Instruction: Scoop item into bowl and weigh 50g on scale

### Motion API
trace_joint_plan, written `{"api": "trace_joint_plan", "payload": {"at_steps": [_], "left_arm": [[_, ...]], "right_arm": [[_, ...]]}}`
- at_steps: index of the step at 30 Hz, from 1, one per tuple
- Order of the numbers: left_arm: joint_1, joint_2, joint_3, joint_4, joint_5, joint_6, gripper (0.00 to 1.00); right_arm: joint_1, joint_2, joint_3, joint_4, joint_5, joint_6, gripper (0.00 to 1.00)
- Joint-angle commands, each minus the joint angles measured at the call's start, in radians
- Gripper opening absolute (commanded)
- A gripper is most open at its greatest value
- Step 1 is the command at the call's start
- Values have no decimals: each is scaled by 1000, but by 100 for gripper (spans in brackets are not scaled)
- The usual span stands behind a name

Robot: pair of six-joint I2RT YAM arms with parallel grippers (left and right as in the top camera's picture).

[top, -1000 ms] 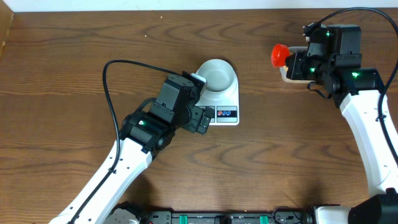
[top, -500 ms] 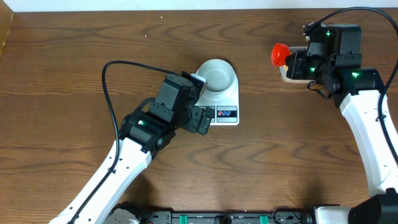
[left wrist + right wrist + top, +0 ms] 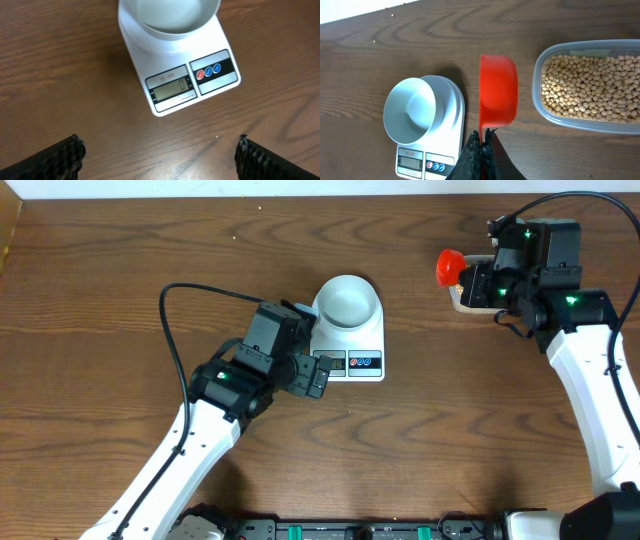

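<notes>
The pale bowl (image 3: 347, 300) stands empty on the white scale (image 3: 360, 345); both also show in the left wrist view, bowl (image 3: 170, 17) and scale (image 3: 182, 75), whose display reads 0. My left gripper (image 3: 316, 375) is open and empty, just left of the scale's front edge, its fingertips (image 3: 57, 157) wide apart over bare wood. My right gripper (image 3: 482, 140) is shut on the handle of a red scoop (image 3: 497, 90), held above the table between the scale (image 3: 440, 140) and a clear tub of tan beans (image 3: 590, 87). The scoop (image 3: 450, 268) looks empty.
The clear tub (image 3: 468, 300) sits at the far right, mostly hidden under my right arm in the overhead view. A black cable (image 3: 190, 290) loops from the left arm. The table's far edge runs along the top.
My left gripper has drawn back a little to the left and toward the front, away from the scale's display. The right arm and scoop have not moved.
</notes>
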Motion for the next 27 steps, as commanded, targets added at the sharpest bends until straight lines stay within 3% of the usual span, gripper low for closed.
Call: {"api": "trace_joint_plan", "payload": {"at_steps": [1, 27], "left_arm": [[8, -14, -7, -6, -14, -5, 98], [8, -13, -7, -13, 43, 26, 98]], "right_arm": [[-5, 3, 17, 3, 1, -15, 1], [-5, 3, 17, 3, 1, -15, 1]]}}
